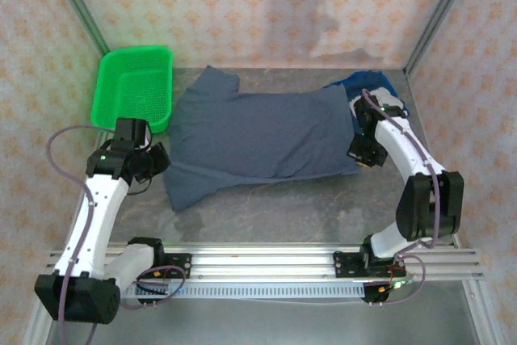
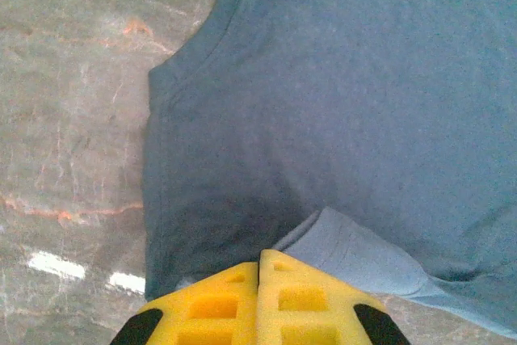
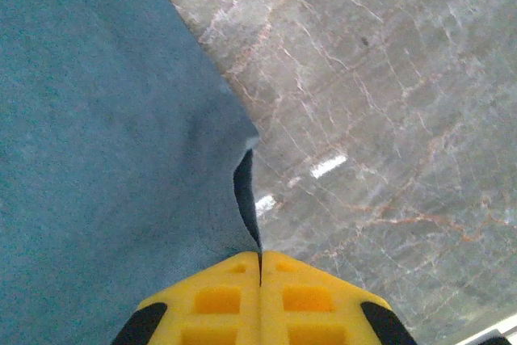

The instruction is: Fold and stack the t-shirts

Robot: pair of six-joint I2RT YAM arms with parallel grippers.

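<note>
You've got the left pincer (image 2: 258, 264) and right pincer (image 3: 260, 258) each clamped on opposite ends of the slate shirt (image 1: 266, 131), spread across the worktop (image 1: 283, 208).

The slate-blue t-shirt (image 1: 258, 135) lies spread flat in the middle of the grey table (image 1: 283, 208). The left gripper (image 1: 159, 161) is at its left sleeve, and the right gripper (image 1: 360, 154) is at its right hem. A darker blue t-shirt (image 1: 373, 84) lies crumpled in the far right corner. A green basket (image 1: 133, 86) leans at the far left.
</note>
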